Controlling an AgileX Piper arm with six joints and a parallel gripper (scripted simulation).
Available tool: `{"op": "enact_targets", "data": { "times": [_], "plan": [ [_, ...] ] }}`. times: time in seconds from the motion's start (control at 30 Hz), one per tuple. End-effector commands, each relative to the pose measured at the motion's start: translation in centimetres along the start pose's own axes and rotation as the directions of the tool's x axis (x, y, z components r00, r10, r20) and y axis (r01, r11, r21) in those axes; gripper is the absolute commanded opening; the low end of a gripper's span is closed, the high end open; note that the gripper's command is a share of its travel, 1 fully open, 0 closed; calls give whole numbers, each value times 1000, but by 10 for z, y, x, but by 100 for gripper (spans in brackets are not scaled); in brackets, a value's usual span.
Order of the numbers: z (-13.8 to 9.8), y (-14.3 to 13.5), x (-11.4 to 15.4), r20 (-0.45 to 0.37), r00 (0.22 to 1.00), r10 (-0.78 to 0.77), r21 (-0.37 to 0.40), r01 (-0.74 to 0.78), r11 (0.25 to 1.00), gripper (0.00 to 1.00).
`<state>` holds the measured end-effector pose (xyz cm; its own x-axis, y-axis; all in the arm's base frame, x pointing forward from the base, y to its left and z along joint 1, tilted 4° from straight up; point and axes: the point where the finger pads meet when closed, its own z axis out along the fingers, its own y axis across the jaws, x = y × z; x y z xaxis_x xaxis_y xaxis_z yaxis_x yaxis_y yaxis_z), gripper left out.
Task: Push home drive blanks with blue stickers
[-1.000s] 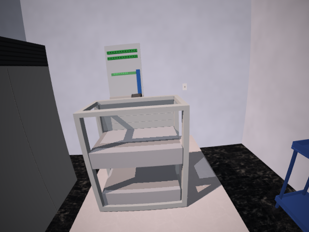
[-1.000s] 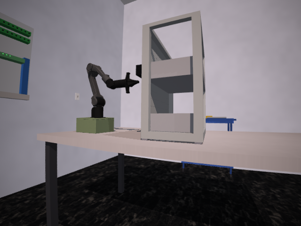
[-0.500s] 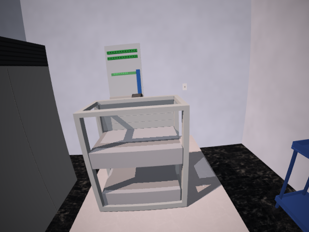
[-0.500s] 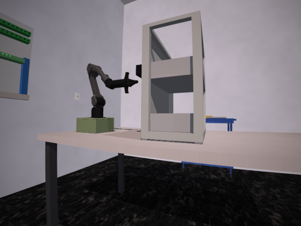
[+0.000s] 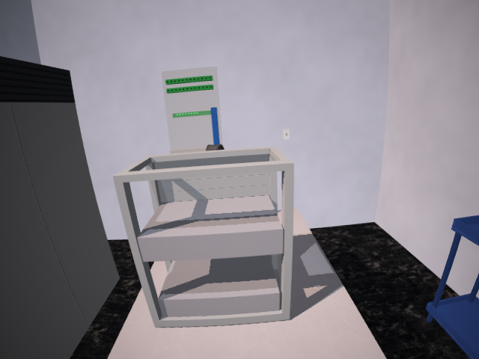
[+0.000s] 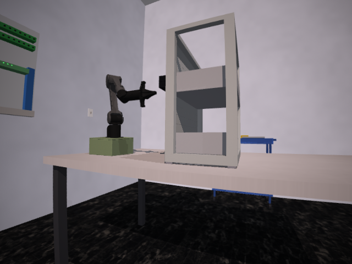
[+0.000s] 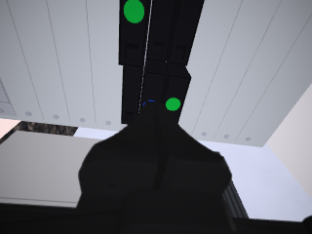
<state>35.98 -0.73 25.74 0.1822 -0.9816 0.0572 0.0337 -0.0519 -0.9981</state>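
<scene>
A server or network equipment room is suggested. A wall-mounted grey panel [image 5: 191, 110] is seen, crossed by green patch strips [image 5: 188, 80] with rows of dark ports, a strip of lit green indicators [image 5: 191, 114] and a blue vertical duct [image 5: 215, 125]. A tall dark cabinet [image 5: 42, 200] with a louvred top is placed at one side. An open grey equipment rack [image 6: 171, 93] is stood on a pale table [image 6: 284, 170]. The floor [image 6: 176, 227] is finished in dark speckled stone, and a blue trolley [image 5: 460, 309] is parked by the plain wall.
</scene>
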Motion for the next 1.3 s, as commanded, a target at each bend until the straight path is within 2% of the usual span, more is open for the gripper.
{"op": "enact_targets", "data": {
  "times": [0.0,0.27,0.57,0.67,0.87,1.27],
  "plan": [
    [1,-1,12,5,1000,0,2,0,1000,0],
    [0,-2,45,5,1000,0,2,-1,1000,0],
    [2,-2,49,5,1000,0,2,-1,1000,0],
    [15,-2,49,5,1000,1,2,-1,1000,0],
    [63,-2,48,5,1000,1,2,-1,1000,0],
    [67,-2,48,5,1000,1,2,-1,1000,0]
  ]
}}
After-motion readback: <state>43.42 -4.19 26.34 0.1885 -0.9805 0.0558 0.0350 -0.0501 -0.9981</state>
